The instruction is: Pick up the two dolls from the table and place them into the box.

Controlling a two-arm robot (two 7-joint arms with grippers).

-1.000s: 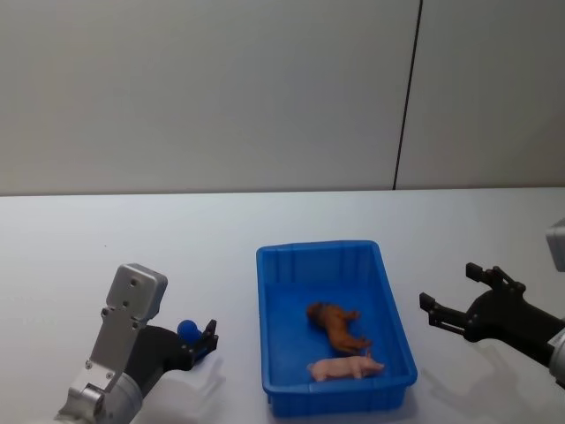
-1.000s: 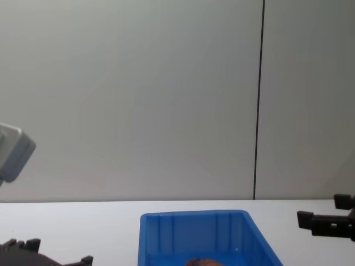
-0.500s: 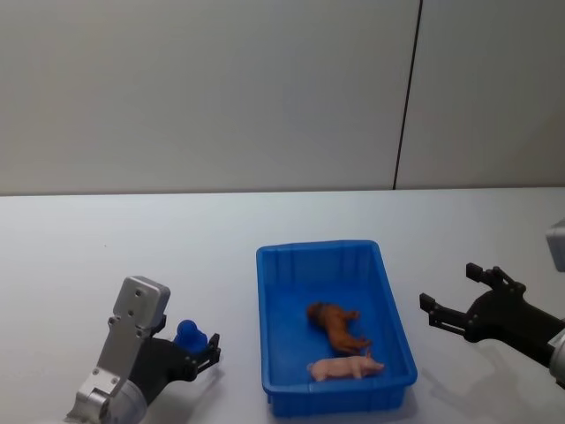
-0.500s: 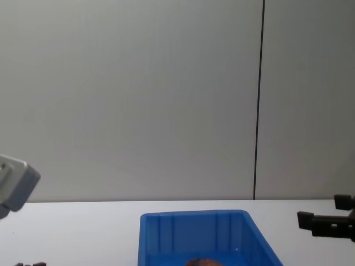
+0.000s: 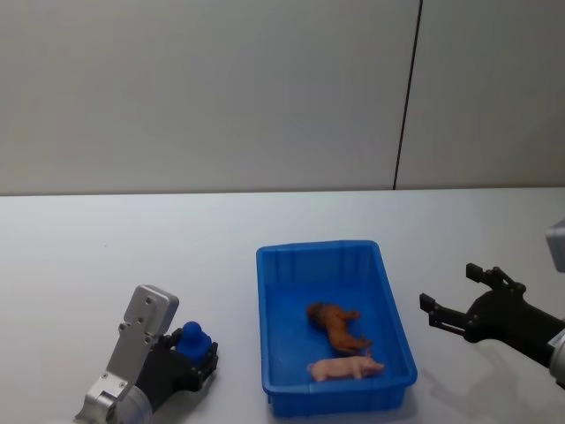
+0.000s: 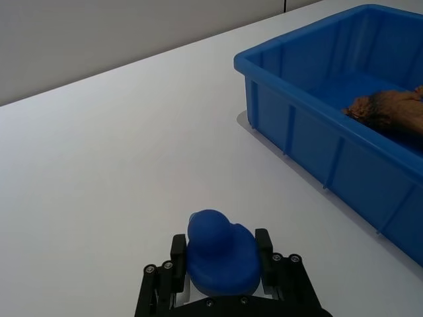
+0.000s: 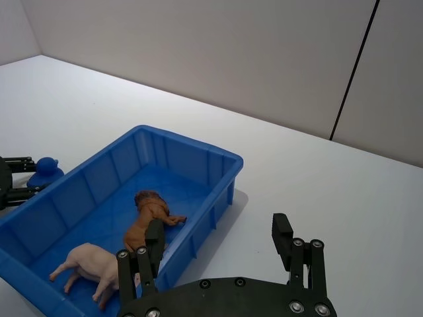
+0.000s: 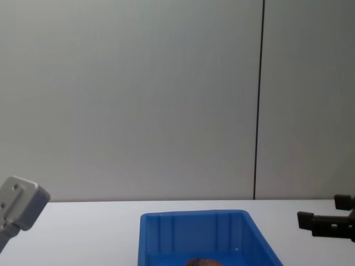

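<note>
Head view: a brown toy dog [image 5: 336, 324] and a pink toy pig [image 5: 344, 368] are being held by the blue box [image 5: 326, 255] on the bench [image 5: 106, 238]. A blue duck [image 5: 191, 339] is being pinched in the left gripper's [image 5: 201, 350] jaws left of the box; the right gripper's [image 5: 454, 298] jaws are being kept spread.

Plain grey wall [image 5: 203, 88] behind, thin dark vertical seam [image 5: 406, 97] right of centre, even soft light, no strong shadows
</note>
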